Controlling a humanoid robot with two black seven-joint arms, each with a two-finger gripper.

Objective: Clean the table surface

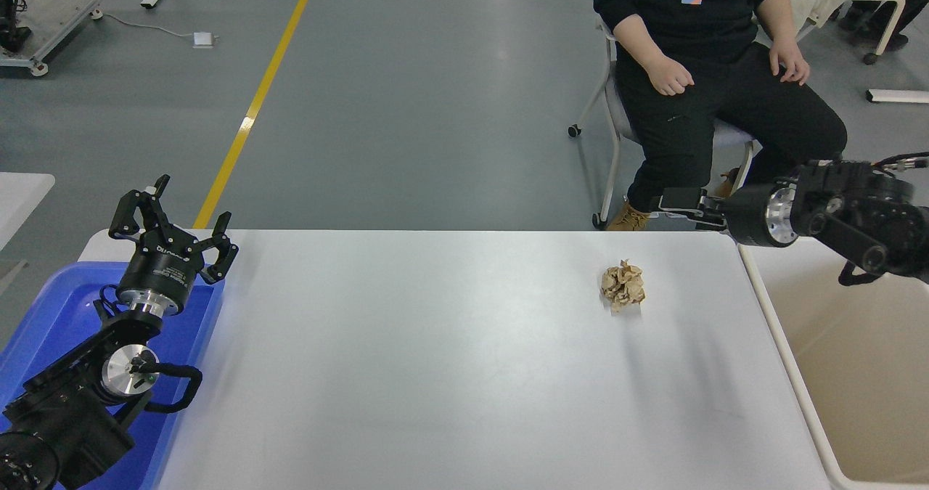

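Note:
The white table surface (435,359) carries one crumpled ball of brown paper (623,285) towards its far right. My right gripper (680,204) reaches in from the right edge and points left, hovering over the table's far edge, up and to the right of the paper ball and apart from it. It is seen edge-on, so its state does not show. My left gripper (181,210) is parked open at the lower left, above the blue tray (43,316), holding nothing.
A cream-white bin (771,330) stands against the table's right end, below my right arm. A person (711,76) sits on a wheeled chair beyond the far edge, hands on thighs. A yellow line (254,105) runs across the grey floor.

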